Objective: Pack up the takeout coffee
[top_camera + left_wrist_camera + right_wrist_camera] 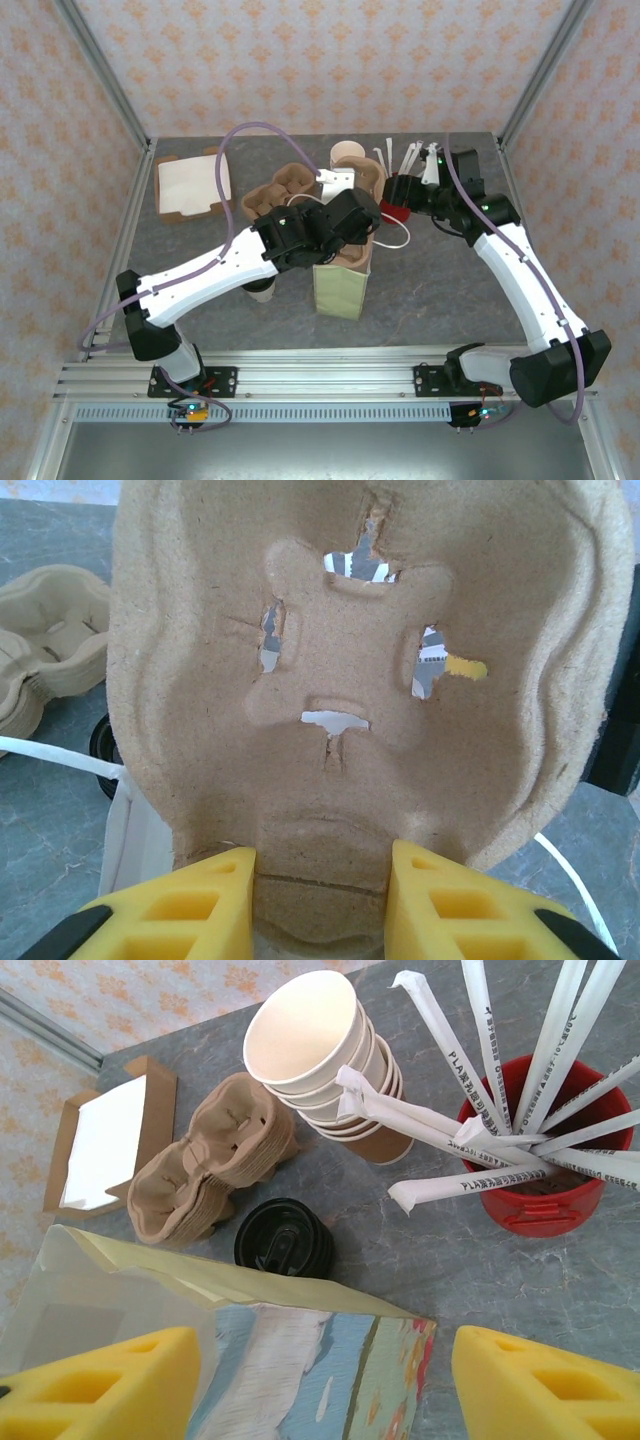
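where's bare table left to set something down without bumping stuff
Bare table lies between the paper bag and the right arm, and on the near side of the napkin box. The back middle is crowded: carrier stack, stacked cups, red stirrer cup.

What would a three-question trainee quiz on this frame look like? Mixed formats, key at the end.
1. True or false: the right pincer is shut.
2. The left pincer grips: A) a pulp cup carrier; B) a spoon; C) a bottle.
3. Fill in: in the right wrist view, just past the paper bag and near the carrier stack, sits a round black ____.

Key
1. False: its fingers stand wide apart with nothing between them.
2. A
3. lid
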Controlling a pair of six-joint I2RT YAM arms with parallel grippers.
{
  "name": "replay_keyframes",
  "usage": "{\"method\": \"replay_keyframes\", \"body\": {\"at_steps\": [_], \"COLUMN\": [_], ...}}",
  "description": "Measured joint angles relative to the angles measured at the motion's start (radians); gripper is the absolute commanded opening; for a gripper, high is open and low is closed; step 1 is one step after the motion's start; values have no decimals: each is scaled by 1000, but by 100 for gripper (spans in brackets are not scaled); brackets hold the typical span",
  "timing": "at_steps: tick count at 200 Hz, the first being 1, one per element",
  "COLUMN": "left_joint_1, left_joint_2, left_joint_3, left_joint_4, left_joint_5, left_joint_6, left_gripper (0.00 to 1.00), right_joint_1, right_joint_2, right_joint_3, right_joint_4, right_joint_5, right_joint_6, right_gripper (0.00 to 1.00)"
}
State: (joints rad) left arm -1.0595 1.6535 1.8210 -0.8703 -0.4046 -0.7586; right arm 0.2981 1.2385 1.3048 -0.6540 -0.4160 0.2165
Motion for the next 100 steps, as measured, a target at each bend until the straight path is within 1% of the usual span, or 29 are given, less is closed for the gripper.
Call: {"method": "replay_keyframes", "body": {"at_steps": [49,100], "left_joint_1": [8,13], "left_joint_2": [34,35], "left_joint_3": [-1,0], "left_joint_4": [21,25], "left_joint_5": [4,7], "left_joint_6": [0,-14], "left_gripper": [32,32], "right_joint_1": [0,-1], "right_joint_2": [0,0], "right_joint_3": [0,0], "right_joint_4": [0,0], "right_joint_5": [1,9], "right_joint_6": [0,-1], "right_gripper": [68,68]}}
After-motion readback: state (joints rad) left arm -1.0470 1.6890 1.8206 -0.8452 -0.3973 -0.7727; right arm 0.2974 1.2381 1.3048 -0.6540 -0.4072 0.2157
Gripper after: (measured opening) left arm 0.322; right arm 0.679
